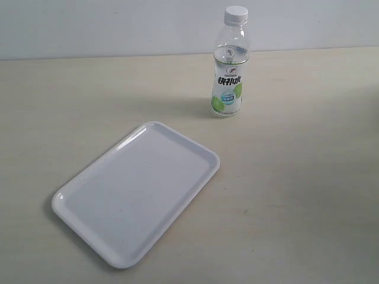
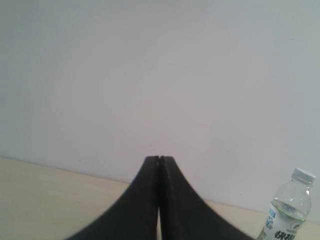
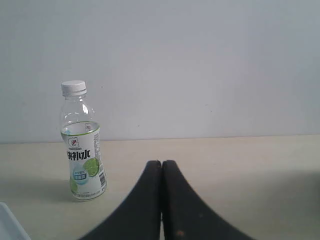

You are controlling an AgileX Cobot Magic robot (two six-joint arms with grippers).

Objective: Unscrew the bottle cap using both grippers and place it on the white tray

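Note:
The bottle [image 1: 228,71] stands upright on the beige table near the back wall, its white cap [image 1: 235,13] screwed on top. It also shows as the bottle [image 3: 83,150] with the cap [image 3: 74,88] in the right wrist view, and as the bottle [image 2: 287,210] with the cap [image 2: 303,176] at the edge of the left wrist view. The white tray [image 1: 89,188] lies flat in front, to the bottle's left, with nothing in it. My left gripper [image 2: 159,158] and right gripper [image 3: 161,162] are both shut on nothing, away from the bottle. Neither arm appears in the exterior view.
A plain pale wall [image 1: 118,26] runs behind the beige table [image 1: 296,177]. A corner of the tray [image 3: 7,222] shows in the right wrist view.

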